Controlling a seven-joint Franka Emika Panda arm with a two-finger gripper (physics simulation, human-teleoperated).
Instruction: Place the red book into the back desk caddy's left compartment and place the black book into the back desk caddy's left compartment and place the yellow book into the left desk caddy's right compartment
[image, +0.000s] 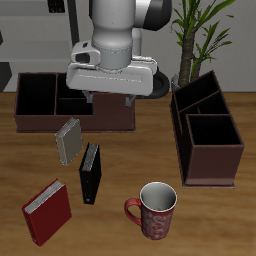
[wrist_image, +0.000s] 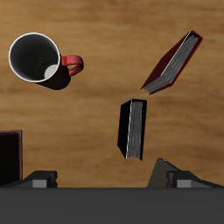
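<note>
The red book (image: 47, 211) lies near the table's front edge; it also shows in the wrist view (wrist_image: 172, 63). The slim black book (image: 90, 172) lies just behind it, and shows in the wrist view (wrist_image: 133, 129). The grey-olive yellow book (image: 68, 140) lies in front of the back desk caddy (image: 40, 122) and shows only a corner in the wrist view. The left desk caddy (image: 185, 140) stands end-on at the right side of the table in the exterior view. My gripper (image: 110, 102) hangs open and empty above the table, by the back caddy's front wall; the black book lies well in front of its fingertips.
A red and white mug (image: 155, 210) stands near the front edge, between the books and the left desk caddy; it also shows in the wrist view (wrist_image: 39, 59). A potted plant (image: 200, 30) stands behind the left desk caddy.
</note>
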